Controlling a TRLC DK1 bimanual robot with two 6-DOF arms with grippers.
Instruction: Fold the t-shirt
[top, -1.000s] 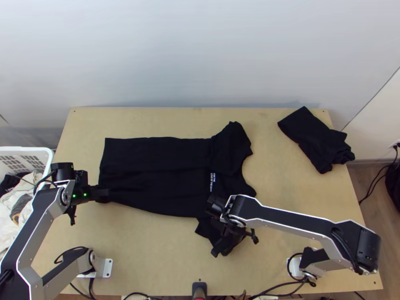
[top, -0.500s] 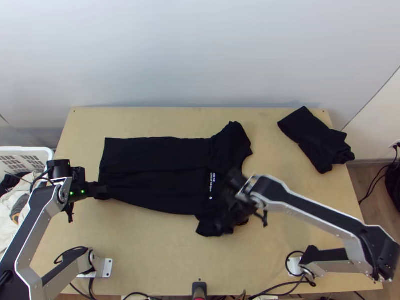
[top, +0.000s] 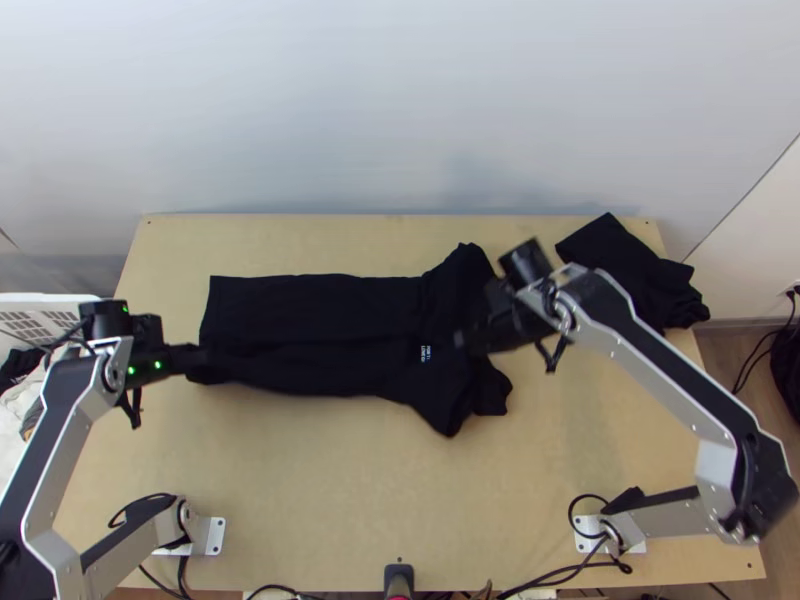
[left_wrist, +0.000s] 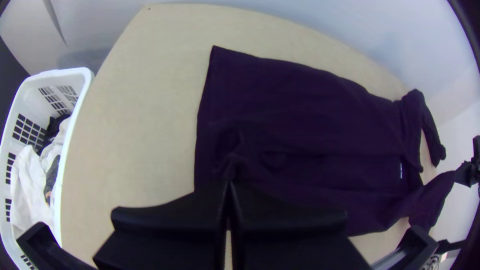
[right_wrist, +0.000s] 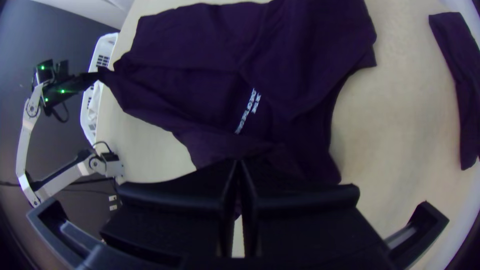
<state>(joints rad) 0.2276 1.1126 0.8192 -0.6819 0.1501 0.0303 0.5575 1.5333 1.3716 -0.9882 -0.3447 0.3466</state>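
My right end effector (top: 462, 338) has its fingers together, clamped on the t-shirt (top: 320, 330) somewhere around the near shoulder, and the left wrist view shows the cloth pulled up to it in a raised peak. My left end effector (top: 198, 358) is closed too, pinching the near corner at the hem. The shirt lies on the counter (top: 330, 480) between the two, its long axis running roughly along the counter's length, hem by my left side and collar and sleeves by my right. Neither side is nearer, then: each has its own end. What I judge matters most is that the far half of the body lies beyond the left grip, towards the wall, so I'd carry the held near side that way, both ends level, to get a clean lengthwise fold. If one end lags, I'd expect a skewed crease. Compared with a second ago, the right end effector has swung from the near sleeve up towards the wall, the near edge and that sleeve have drawn in away from me, and lifted cloth now hides part of the print (top: 426, 354); the left one has shifted only slightly, outwards and a little farther off.
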